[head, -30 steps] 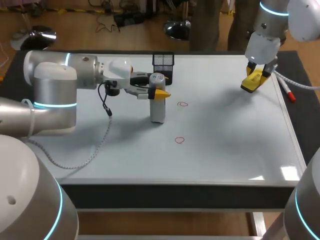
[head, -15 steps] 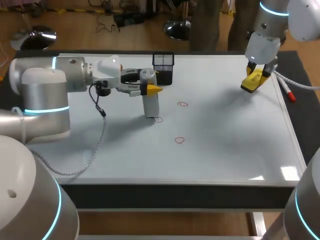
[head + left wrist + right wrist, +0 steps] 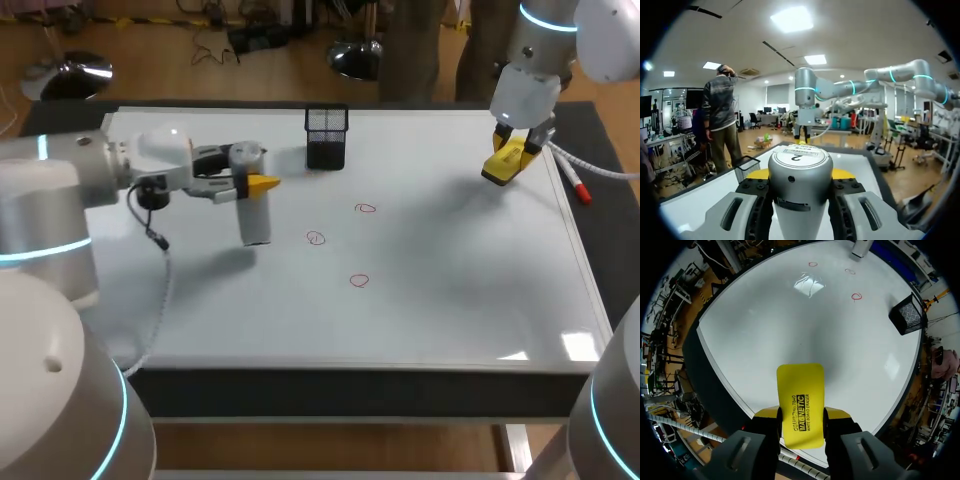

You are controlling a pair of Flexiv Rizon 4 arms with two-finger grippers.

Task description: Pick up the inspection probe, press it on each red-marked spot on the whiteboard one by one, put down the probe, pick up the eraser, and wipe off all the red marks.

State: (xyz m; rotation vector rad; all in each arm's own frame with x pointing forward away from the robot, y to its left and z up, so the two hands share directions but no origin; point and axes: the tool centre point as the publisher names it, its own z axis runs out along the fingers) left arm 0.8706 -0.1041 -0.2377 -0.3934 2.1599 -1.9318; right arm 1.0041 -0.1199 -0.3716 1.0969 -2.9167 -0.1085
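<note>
Silver-grey inspection probe (image 3: 255,215) stands upright over the whiteboard's (image 3: 450,290) left part, clamped between the left gripper's (image 3: 251,185) fingers, left of three red circles (image 3: 316,238). A black mesh holder (image 3: 326,135) sits behind them. Near the far right edge, the right gripper (image 3: 503,164) pinches the yellow eraser (image 3: 800,402) above the board.

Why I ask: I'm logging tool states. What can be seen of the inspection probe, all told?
The inspection probe is a silver-grey cylinder, metal by its look, with a rounded cap bearing a white label and a small dark hole in its side. It stands upright, clamped near its top between the left gripper's fingers. Its lower end is over the whiteboard, apart from the nearest red mark; contact cannot be told.
</note>
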